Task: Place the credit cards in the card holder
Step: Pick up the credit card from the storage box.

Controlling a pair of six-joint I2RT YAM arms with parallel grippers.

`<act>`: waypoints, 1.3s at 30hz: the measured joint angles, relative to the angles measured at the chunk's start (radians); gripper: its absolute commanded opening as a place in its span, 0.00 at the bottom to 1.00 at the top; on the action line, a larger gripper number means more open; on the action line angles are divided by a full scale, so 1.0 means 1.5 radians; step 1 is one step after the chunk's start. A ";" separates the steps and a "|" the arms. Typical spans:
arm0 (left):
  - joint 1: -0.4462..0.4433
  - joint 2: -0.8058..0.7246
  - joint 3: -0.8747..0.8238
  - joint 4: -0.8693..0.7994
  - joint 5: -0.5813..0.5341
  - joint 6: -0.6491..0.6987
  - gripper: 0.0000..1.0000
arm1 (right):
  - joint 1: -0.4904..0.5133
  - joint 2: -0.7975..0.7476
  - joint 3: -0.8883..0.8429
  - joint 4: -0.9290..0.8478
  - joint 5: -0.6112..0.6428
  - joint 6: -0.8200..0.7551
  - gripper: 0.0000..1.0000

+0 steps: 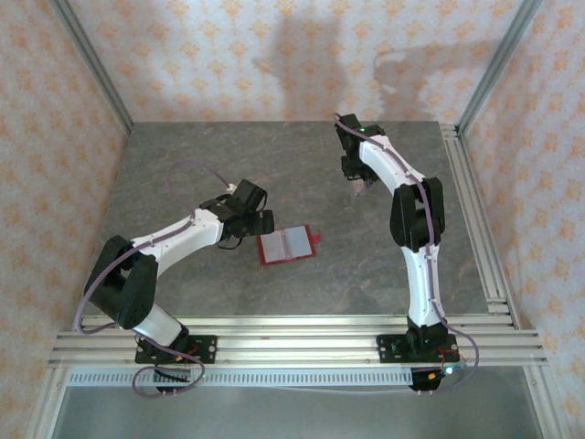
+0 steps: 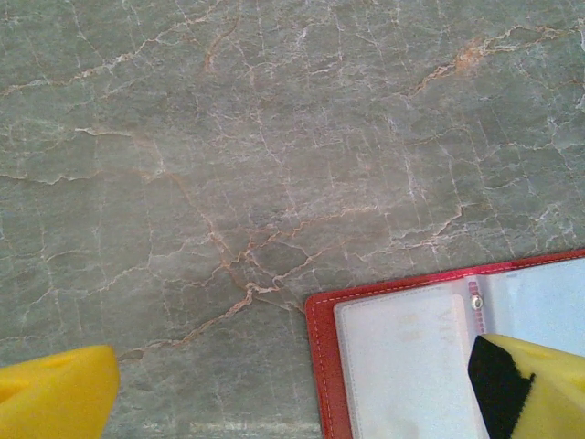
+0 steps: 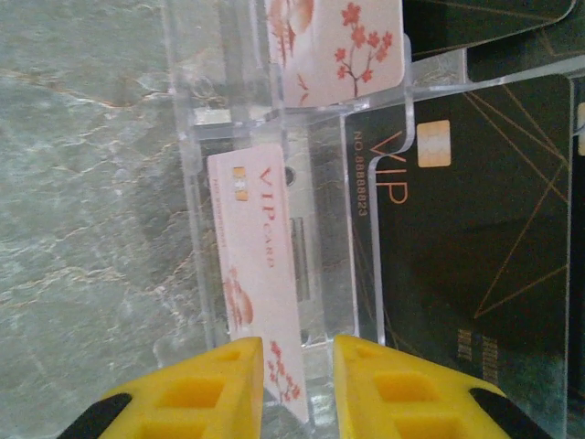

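Two bent arms: left end effector (image 2: 288,370) released above square red wallet (image 2: 402,366); right end effector (image 3: 300,370), reaching far, released astride pale pink card (image 3: 256,274).

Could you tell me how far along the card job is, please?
Done: the red card holder lies open on the table. In hand: the right gripper, open, straddles the pink VIP card in the clear stand; the left gripper hovers open at the holder's edge. Left: the pink card, the black VIP card and others in the stand; whether a sleeve already holds one is unclear.
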 measured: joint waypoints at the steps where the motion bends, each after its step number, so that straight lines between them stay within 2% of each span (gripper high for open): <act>1: 0.000 0.000 0.000 0.000 0.000 0.000 1.00 | -0.002 0.003 0.000 0.000 0.000 0.000 0.25; 18: 0.000 0.010 0.000 -0.002 0.003 0.000 1.00 | -0.012 0.042 0.025 0.003 -0.057 0.001 0.16; 39: 0.000 0.010 0.000 -0.002 0.015 0.000 1.00 | -0.016 0.043 0.042 0.003 -0.081 0.008 0.16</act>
